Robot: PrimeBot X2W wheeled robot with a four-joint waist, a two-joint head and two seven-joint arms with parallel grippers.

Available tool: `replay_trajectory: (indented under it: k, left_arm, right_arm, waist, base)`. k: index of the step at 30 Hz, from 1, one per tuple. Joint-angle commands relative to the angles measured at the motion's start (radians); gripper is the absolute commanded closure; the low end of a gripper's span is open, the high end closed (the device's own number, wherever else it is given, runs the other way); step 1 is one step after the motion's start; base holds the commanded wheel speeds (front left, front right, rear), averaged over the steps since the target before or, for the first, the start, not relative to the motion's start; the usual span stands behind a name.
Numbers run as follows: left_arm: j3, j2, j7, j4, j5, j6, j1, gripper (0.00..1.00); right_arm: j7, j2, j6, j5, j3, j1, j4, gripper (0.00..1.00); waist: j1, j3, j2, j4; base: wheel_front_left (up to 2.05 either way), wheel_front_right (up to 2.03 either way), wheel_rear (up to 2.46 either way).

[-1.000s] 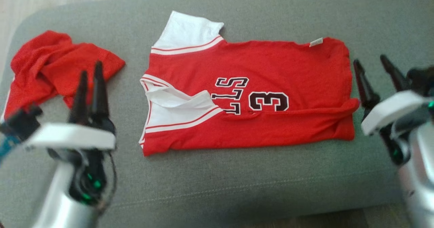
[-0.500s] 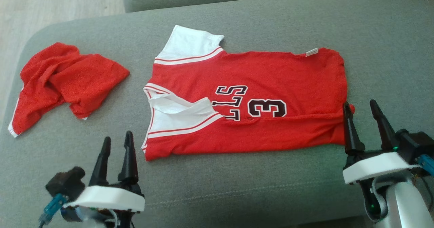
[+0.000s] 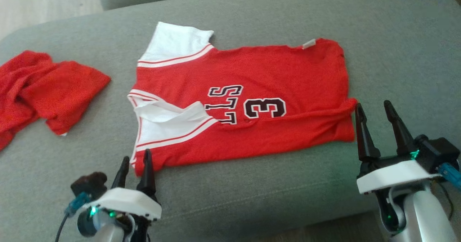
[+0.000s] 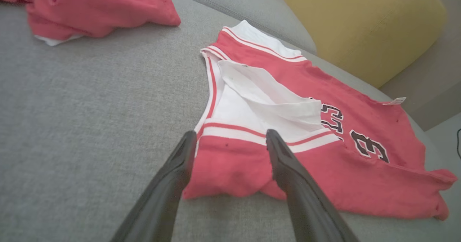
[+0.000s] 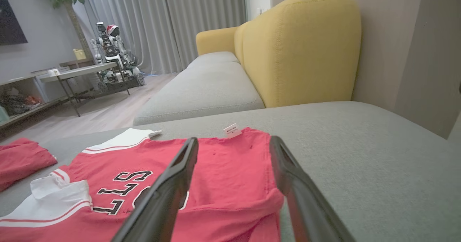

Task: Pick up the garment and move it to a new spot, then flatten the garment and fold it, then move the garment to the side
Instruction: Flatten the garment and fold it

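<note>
The garment (image 3: 252, 76) is a red jersey with white sleeves and black lettering, lying mostly flat on the grey sofa cushion (image 3: 252, 198), with a fold along its near edge. My left gripper (image 3: 135, 156) stands open at the jersey's near left corner. In the left wrist view that corner (image 4: 223, 170) lies between the fingers of the left gripper (image 4: 230, 134). My right gripper (image 3: 372, 104) is open beside the near right corner. The right wrist view has the right gripper (image 5: 234, 140) low over the jersey's right end (image 5: 230, 162). Neither gripper holds anything.
A second crumpled red garment (image 3: 39, 87) lies at the cushion's left end. A yellow sofa back (image 5: 299, 47) rises behind the cushion, with another grey seat (image 5: 205, 87) beyond. Bare cushion stretches to the right of the jersey (image 3: 403, 54).
The head camera has shifted. My left gripper came from beside the crumpled garment to the jersey's near left corner. My right gripper moved to the near right corner. Both stay open.
</note>
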Motion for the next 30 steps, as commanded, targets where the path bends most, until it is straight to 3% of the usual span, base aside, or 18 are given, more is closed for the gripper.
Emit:
replay_trajectory:
  k: [1,7,16,17,18,26,30]
  left_arm:
    - [0.038,0.0,-0.006,0.005,0.016,0.005,-0.057,0.0]
    - [0.061,0.0,-0.006,0.132,0.092,0.05,-0.112,0.0]
    - [0.089,0.0,-0.006,0.216,0.11,0.045,-0.146,0.0]
    - [0.084,0.0,-0.006,0.225,0.104,0.036,-0.149,0.35]
    - [0.077,0.0,-0.006,0.234,0.1,0.027,-0.152,1.0]
    - [0.084,0.0,-0.006,0.149,0.062,-0.001,-0.157,1.0]
    - [0.094,0.0,-0.006,0.027,0.065,-0.011,-0.124,1.0]
  right_arm:
    - [-0.012,0.001,0.0,0.013,0.02,-0.019,-0.042,0.0]
    - [-0.014,0.001,0.0,0.024,0.019,-0.022,-0.054,0.0]
    - [-0.016,0.001,0.0,0.054,0.017,-0.027,-0.063,0.0]
    - [-0.016,0.001,0.0,0.054,0.017,-0.027,-0.059,0.0]
    - [-0.016,0.001,0.0,0.054,0.014,-0.026,-0.054,0.0]
    - [0.011,0.001,0.0,0.099,-0.017,-0.037,0.059,0.0]
    - [0.043,0.001,0.0,0.188,-0.049,-0.083,0.234,0.0]
  waist:
    - [0.0,0.017,-0.0001,-0.021]
    - [0.0,0.041,-0.0001,-0.05]
    - [0.0,0.063,-0.0001,-0.059]
    - [0.0,0.064,-0.0001,-0.058]
    - [0.0,0.064,-0.0001,-0.057]
    - [0.0,0.062,-0.0001,-0.024]
    - [0.0,0.065,-0.0001,0.005]
  base:
    - [0.0,0.0,0.0]
    - [0.0,0.0,0.0]
    - [0.0,0.0,0.0]
    - [0.0,0.0,0.0]
    - [0.0,0.0,0.0]
    - [0.0,0.0,0.0]
    - [0.0,0.0,0.0]
